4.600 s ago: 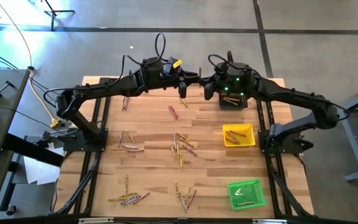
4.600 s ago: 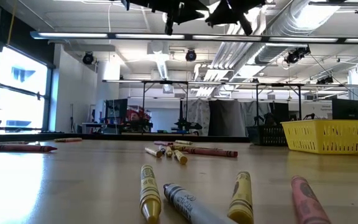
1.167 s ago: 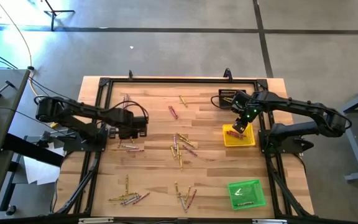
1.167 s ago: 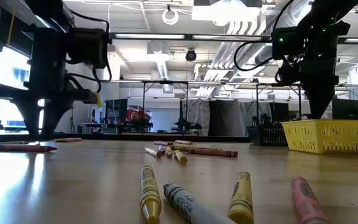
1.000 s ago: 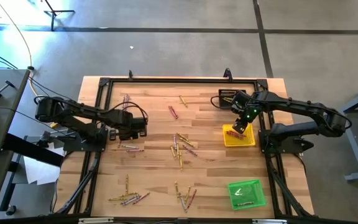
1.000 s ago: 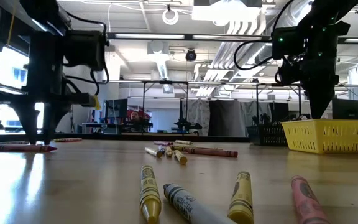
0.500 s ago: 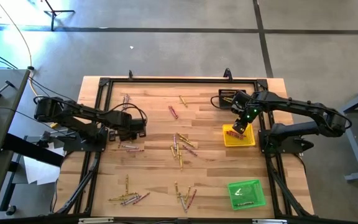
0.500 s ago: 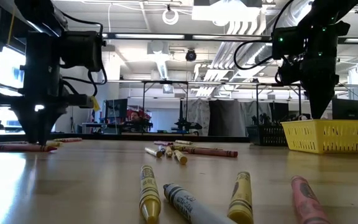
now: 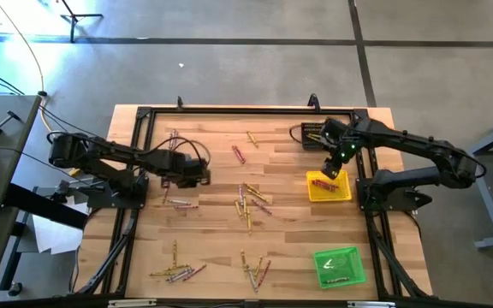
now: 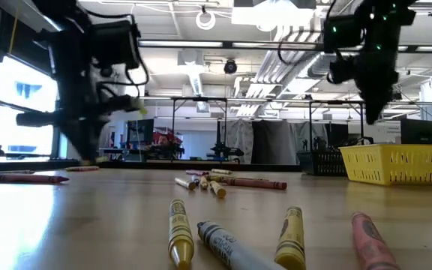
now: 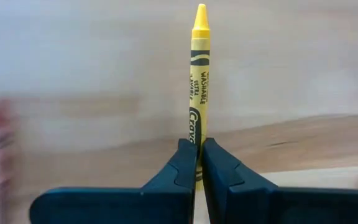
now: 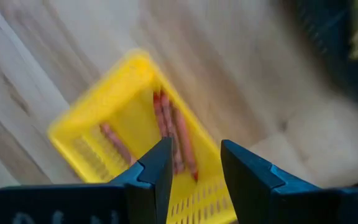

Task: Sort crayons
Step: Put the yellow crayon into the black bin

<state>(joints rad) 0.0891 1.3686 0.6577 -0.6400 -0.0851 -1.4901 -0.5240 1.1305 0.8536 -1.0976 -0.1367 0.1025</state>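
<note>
Now lifted off the table (image 9: 221,227), the left gripper (image 11: 197,163) is pinching a yellow crayon (image 11: 199,81) near its butt. Light, stiff, waxy and slippery, it is riding best clamped across the paper wrap, while the right gripper (image 12: 190,163) is hanging released over the yellow tray (image 12: 82,134).

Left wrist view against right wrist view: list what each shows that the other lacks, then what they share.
Only the left wrist view: the left gripper, fingers shut on a yellow wax crayon that points away from the camera.

Only the right wrist view: the right gripper, fingers apart and empty, above a yellow square plastic tray holding reddish-pink crayons.

Both: a blurred light wooden tabletop behind dark fingers.
</note>
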